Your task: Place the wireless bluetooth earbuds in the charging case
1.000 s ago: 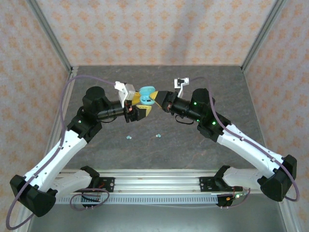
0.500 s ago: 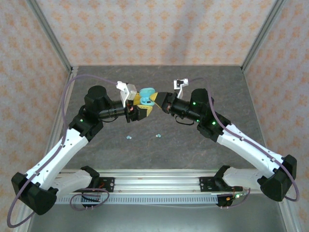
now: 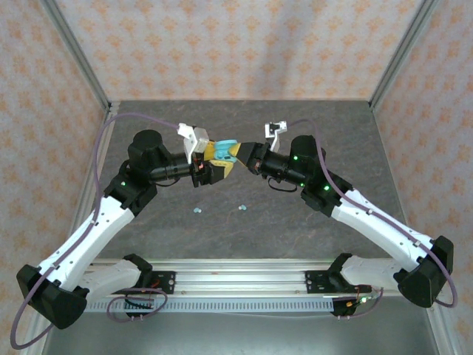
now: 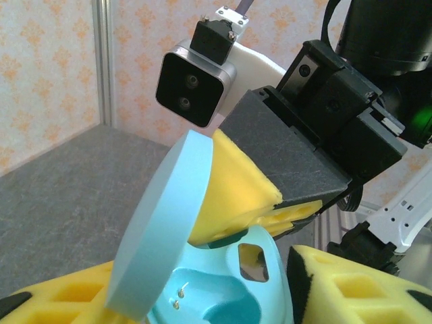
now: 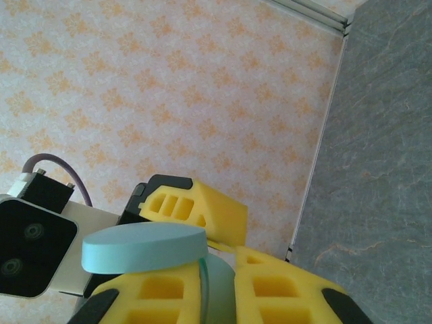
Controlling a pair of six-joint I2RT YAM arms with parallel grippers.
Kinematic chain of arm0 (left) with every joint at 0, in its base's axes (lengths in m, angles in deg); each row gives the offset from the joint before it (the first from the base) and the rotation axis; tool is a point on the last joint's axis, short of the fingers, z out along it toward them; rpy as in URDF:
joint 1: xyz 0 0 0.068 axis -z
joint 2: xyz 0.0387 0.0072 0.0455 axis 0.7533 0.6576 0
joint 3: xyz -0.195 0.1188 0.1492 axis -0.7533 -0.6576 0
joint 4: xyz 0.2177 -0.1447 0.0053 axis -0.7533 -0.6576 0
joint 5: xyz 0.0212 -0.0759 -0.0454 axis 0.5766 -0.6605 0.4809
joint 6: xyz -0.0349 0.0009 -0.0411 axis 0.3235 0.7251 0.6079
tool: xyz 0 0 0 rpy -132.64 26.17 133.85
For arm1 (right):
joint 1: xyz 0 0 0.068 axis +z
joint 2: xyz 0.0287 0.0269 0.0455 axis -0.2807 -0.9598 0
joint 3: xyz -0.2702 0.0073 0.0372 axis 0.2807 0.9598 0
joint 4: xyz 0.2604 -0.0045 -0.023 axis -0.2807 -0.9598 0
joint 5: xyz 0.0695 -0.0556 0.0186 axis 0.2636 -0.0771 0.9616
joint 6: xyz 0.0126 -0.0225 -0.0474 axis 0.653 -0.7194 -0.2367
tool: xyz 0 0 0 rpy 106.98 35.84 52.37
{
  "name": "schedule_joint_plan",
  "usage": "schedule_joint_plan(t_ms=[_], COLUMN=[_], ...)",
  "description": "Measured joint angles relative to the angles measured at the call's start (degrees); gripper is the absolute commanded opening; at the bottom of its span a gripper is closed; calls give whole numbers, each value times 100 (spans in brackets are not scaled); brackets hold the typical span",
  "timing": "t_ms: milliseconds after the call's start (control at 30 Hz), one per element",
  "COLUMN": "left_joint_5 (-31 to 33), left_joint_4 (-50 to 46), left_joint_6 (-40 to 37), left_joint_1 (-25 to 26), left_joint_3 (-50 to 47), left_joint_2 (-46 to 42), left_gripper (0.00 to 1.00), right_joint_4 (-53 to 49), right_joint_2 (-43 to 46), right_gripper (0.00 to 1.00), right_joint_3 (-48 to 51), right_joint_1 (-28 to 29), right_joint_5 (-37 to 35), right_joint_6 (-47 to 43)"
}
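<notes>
The light teal charging case (image 3: pixel 224 143) hangs in mid-air between both arms, lid open. My left gripper (image 3: pixel 216 159) is partly open around its base (image 4: pixel 229 290), a yellow pad on each side. The tilted lid (image 4: pixel 162 223) stands up at the left, above an empty earbud well with two gold contacts. My right gripper (image 3: pixel 235 151) comes in from the right, almost closed on the case's rim, with one yellow finger (image 4: pixel 236 189) wedged between lid and base. In the right wrist view the lid (image 5: pixel 145 246) lies on one pad. Two light teal earbuds (image 3: pixel 196 210) (image 3: pixel 242 208) lie on the table.
The dark grey table (image 3: pixel 295 222) is walled by patterned panels on three sides, with metal posts at the back corners. A metal rail (image 3: pixel 236 277) with the arm bases runs along the near edge. The left wrist camera (image 5: pixel 34 246) sits close to the right fingers.
The left gripper and case have shifted slightly toward the right gripper. The lid shows less from above than a second ago. The earbuds on the table have not moved.
</notes>
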Motion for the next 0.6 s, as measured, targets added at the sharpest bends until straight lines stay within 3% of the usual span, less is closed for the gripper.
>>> schedule_joint_plan(t_ms=[300,600], left_joint_5=[140,103], left_joint_4=[-197,-201], left_joint_6=[-35,35], left_joint_1=[-2,-2], left_joint_3=[0,0], left_joint_2=[0,46], left_gripper=[63,44], right_joint_4=[-103,-142], right_joint_2=[0,0], right_gripper=[14,14], right_joint_3=[0,0], right_joint_1=[-7,-63], right_joint_5=[7,20], right_joint_6=[2,4])
